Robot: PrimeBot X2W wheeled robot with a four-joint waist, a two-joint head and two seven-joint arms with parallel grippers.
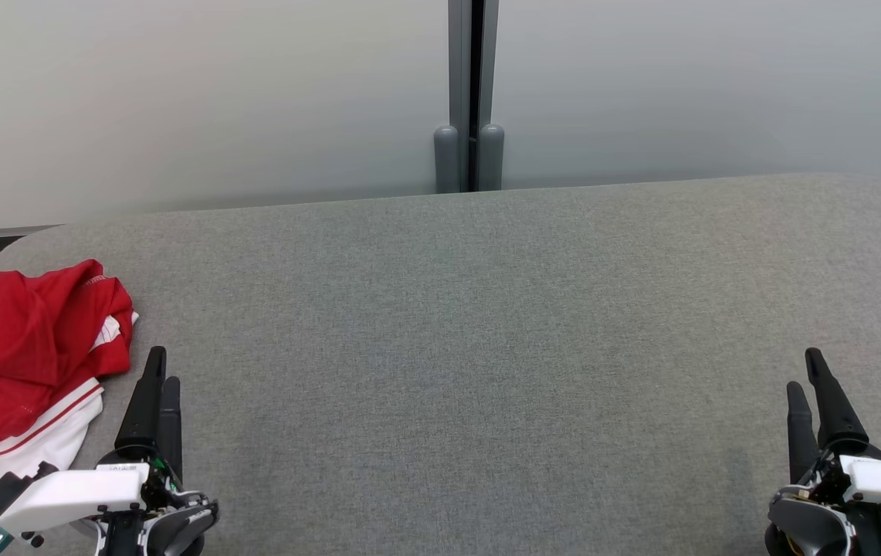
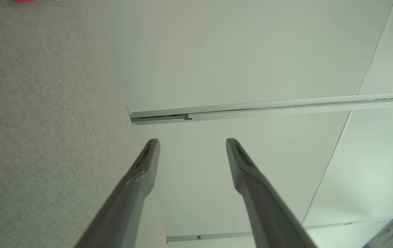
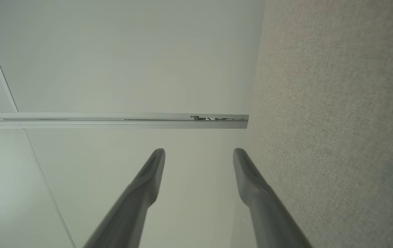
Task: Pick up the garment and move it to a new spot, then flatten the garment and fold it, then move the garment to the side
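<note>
None of the task looks done in the head view: the red and white garment (image 1: 23,347) lies crumpled at the far left edge of the grey worktop (image 1: 448,347), just beside the left hand (image 1: 162,367) and well apart from the right hand (image 1: 804,369). The left wrist view shows that hand's fingers spread, nothing between them. The right wrist view shows the same empty spread, so pickup, flattening, folding and moving aside are all left to do.

One red-and-white garment (image 1: 23,363), one grey fabric table (image 1: 486,324), two hands, left hand (image 1: 164,366) and right hand (image 1: 803,368), two pale wall panels (image 1: 193,100)
</note>
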